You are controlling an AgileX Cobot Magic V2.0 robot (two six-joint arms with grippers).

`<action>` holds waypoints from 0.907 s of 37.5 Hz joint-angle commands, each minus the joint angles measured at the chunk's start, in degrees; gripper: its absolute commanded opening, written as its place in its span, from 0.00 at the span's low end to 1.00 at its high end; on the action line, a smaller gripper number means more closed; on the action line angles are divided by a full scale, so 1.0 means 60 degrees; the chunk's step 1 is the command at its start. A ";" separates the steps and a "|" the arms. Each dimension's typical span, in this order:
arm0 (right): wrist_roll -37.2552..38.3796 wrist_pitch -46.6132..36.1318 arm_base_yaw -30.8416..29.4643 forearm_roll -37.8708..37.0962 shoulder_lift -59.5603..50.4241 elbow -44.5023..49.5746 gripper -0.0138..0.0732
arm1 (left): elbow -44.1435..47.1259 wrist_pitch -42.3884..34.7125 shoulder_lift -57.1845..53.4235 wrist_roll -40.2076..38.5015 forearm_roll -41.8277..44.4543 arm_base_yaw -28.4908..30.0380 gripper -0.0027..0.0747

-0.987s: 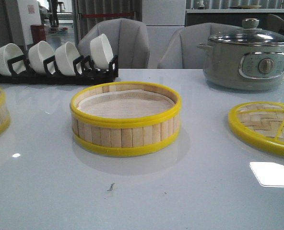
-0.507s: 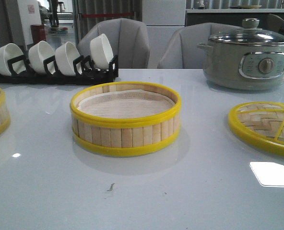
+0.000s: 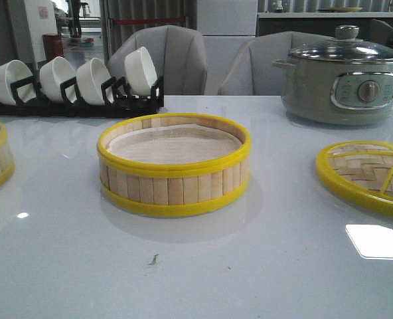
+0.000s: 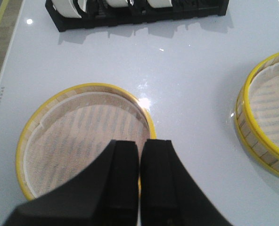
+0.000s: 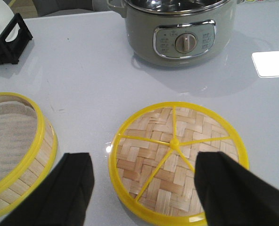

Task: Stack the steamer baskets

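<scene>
Nearest the robot, the left gripper (image 4: 139,188) hangs over the near rim of the steamer basket (image 4: 83,141) that sits by the left edge of the bench (image 3: 263,266); its two black fingers (image 4: 123,179) are pressed together with only a thin seam between them, clenched on nothing. In the front view only a sliver of this basket shows at the left edge. Its white liner lies inside the yellow rim.

The right gripper (image 5: 144,188) is released, its fingers (image 5: 73,183) spread wide on either side of the woven lid (image 5: 177,160), which lies flat near the right edge of the bench. The lid has a yellow rim and yellow spokes meeting at a central hub. Neither finger touches it.

The second steamer basket (image 3: 174,166) stands upright in the middle of the bench, well apart from the first and from the lid, with pale slats between yellow top and bottom rims and a white liner inside. A small dark speck (image 3: 154,259) lies on the bench in front of it.

Farther back, toward the far left corner, a black rack (image 3: 77,100) holds four white bowls (image 3: 140,70) on edge. Toward the far right corner stands a grey electric pot (image 3: 342,83) with a glass lid and a dial facing the robot. Grey chairs (image 3: 176,60) stand beyond the far edge.
</scene>
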 commanded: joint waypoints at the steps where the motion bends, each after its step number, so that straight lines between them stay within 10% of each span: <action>1: -0.0016 -0.0680 0.0002 0.0045 -0.0066 -0.0368 0.81 | -0.0324 -0.0574 0.0276 -0.0012 -0.0086 -0.0031 0.39; 8: -0.0016 -0.0544 0.0002 0.0045 -0.0037 -0.0368 0.81 | -0.0324 -0.0692 0.1508 -0.0012 -0.0502 -0.0031 0.68; 34: -0.0016 -0.0035 0.0002 0.0053 0.0583 -0.0360 0.81 | -0.1219 -0.2082 0.5086 -0.0012 -0.0396 -0.0029 0.68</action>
